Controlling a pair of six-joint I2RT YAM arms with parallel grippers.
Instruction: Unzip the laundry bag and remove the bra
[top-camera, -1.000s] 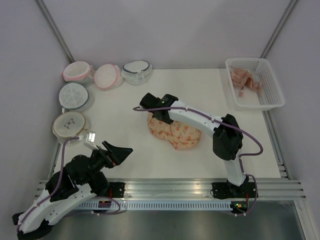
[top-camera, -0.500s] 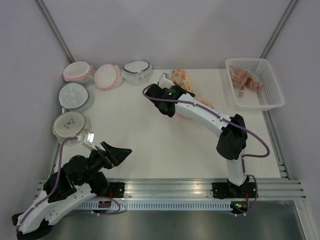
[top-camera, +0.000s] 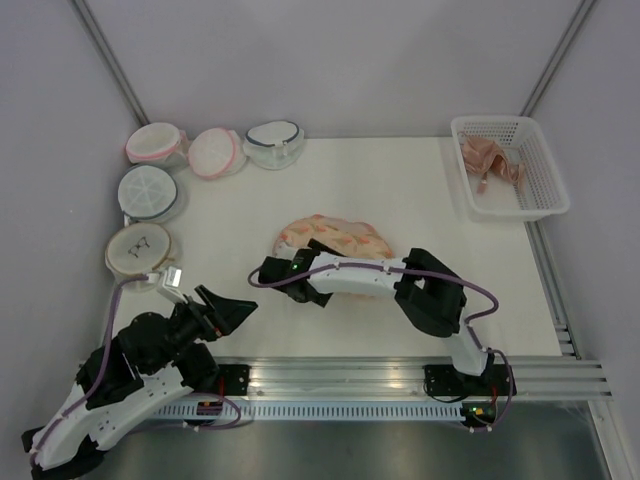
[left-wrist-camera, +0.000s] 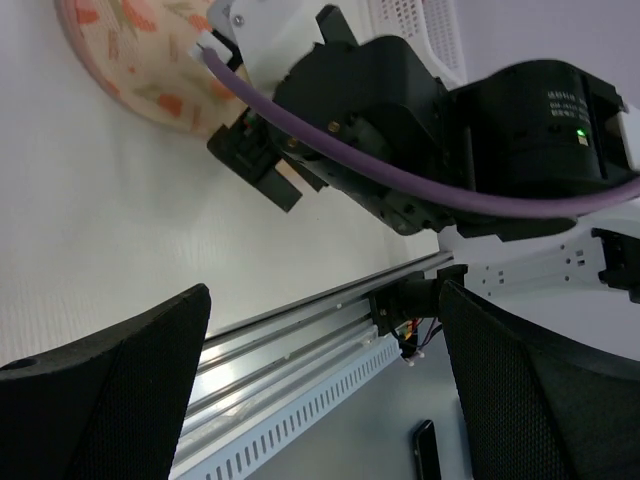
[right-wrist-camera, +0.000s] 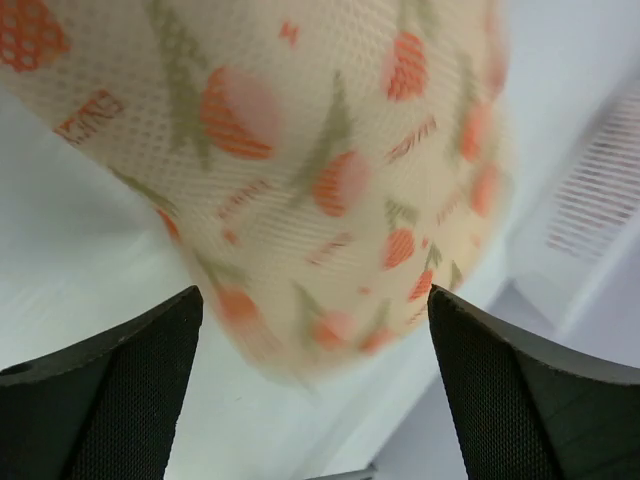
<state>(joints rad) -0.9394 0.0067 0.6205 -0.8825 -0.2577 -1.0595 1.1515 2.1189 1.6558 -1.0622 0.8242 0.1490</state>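
**Right gripper** (top-camera: 272, 277): the fingers stand wide apart and hold nothing. In the wrist view the bag (right-wrist-camera: 300, 150) fills the space ahead of the 2 fingers (right-wrist-camera: 110, 380) and is not pinched. That picture is blurred, so contact cannot be confirmed. The gripper sits low at the bag's near-left end with the forearm lying along the bag's near edge. Judgement: this places it to look for the zip pull at that end.

**Left gripper** (top-camera: 232, 306): it is fully spread and empty, raised at the near-left of the table (top-camera: 400, 180) and well apart from the bag. Its camera faces the right gripper and the bag's end. Judgement: it is parked as a second hand, free to pin the fabric while the other arm pulls.

**Bag:** it lies flat at mid-table with its printed side up. The zip edge and pull cannot be made out, so whether the bag is open or closed cannot be told.

**Bra** is not visible in any view and is presumably inside the bag. Judgement: the unzipping step is not yet done, and removal is outstanding.

**Surroundings:** 5 round mesh bags (top-camera: 150, 190) line the far-left edge, and a basket (top-camera: 545, 175) at the far right holds a pink garment (top-camera: 490, 158). All of these are well clear of the work.

**Risk:** the soft bag may slide or bunch if it is pulled while unpinned.
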